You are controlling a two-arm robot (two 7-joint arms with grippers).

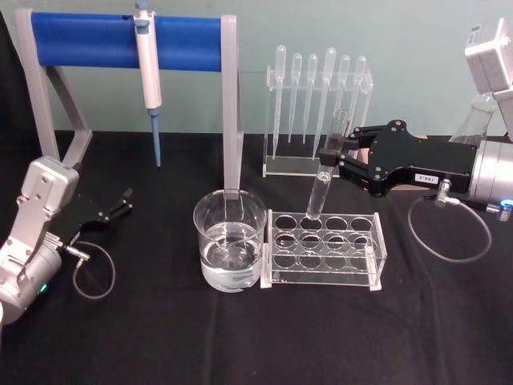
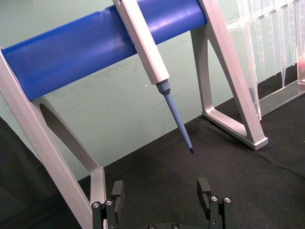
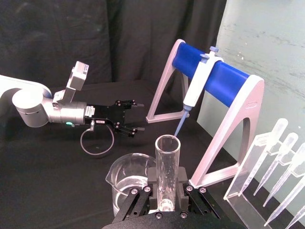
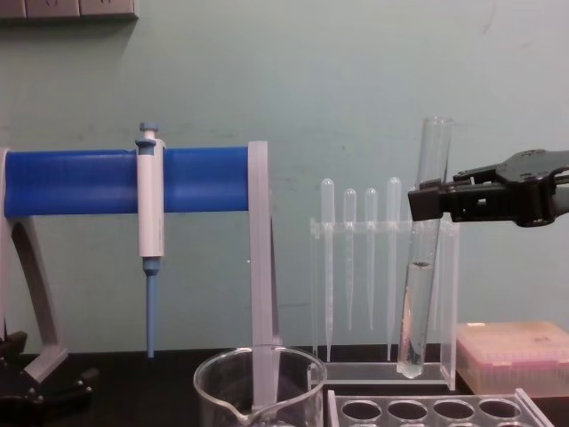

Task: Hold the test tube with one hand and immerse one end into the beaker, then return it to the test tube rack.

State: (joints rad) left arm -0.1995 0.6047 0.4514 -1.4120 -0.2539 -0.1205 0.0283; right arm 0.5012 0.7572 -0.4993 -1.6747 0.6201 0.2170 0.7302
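The black two-jaw right gripper [image 1: 329, 160] reaches in from the right side of the table, its jaws clamped on the upper half of the long clear glass test tube [image 1: 318, 196]. In the right wrist view the tube stands pinched between the two black fingers [image 3: 186, 193], with its open rim above them. The tube hangs nearly upright, leaning slightly, open end up. Its round bottom is over a hole in the back row of the clear plastic test tube rack [image 1: 380, 255]; the chest view shows the bottom just above the rack, not yet inside it.

Just beside the rack, on the robot's left of it, stands the wide clear glass beaker [image 1: 230, 241], partly filled with clear liquid; the tube is apart from it. Behind the rack a clear stand of thin plastic pipettes [image 1: 317, 112] sits close behind the held tube. Farther left, a white-and-blue pipettor [image 1: 148, 72] hangs from a grey stand with a blue bar [image 1: 88, 38].

The left gripper [image 1: 120, 204] rests low over the black tablecloth [image 1: 240, 337] at the left, near the foot of the blue-bar stand, its jaws apart and holding nothing.
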